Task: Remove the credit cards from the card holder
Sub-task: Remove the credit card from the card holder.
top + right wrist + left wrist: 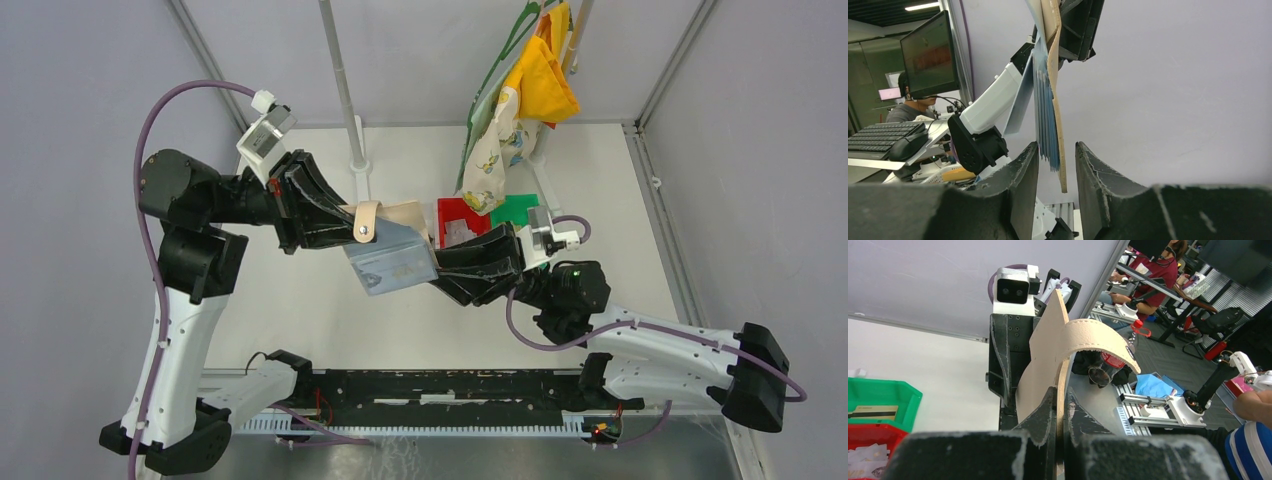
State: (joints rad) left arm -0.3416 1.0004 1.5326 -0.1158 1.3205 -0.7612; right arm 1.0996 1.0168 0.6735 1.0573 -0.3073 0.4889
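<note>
Card holder point(392, 258) held aloft over the middle of the surface point(300, 310), between the two arms and touching nothing below. Left hand point(1060, 400): clenched on the tan leather edge at the holder's left end, with the strap tab point(1098, 337) arching free beside the grip. Right hand point(1057, 150): parted, one finger to each side of the holder's hanging right edge, not yet gripping anything — a gap shows on both sides in the right wrist view. Credit cards point(1044, 120): seen edge-on in the right wrist view, as a thin pale blue-grey stack beside the tan leather. Which layers are cards and which are pocket panels cannot be told. Red bin point(447, 212), just beyond the right hand on the far side, holds some pale flat pieces, probably cards.

Risks, as judged from where I stand:

1. The right hand brackets leather and stack together — a pinch here would likely catch the whole thickness. A pull would then drag the holder against the left hand's grip rather than slide a card out.
2. The left hand holds only a narrow margin of leather. A firm tug could slip it loose and drop the holder onto the surface.
3. The layers lie so close that several cards might come away at once, or a loosened one could fall short of the bin.
</note>
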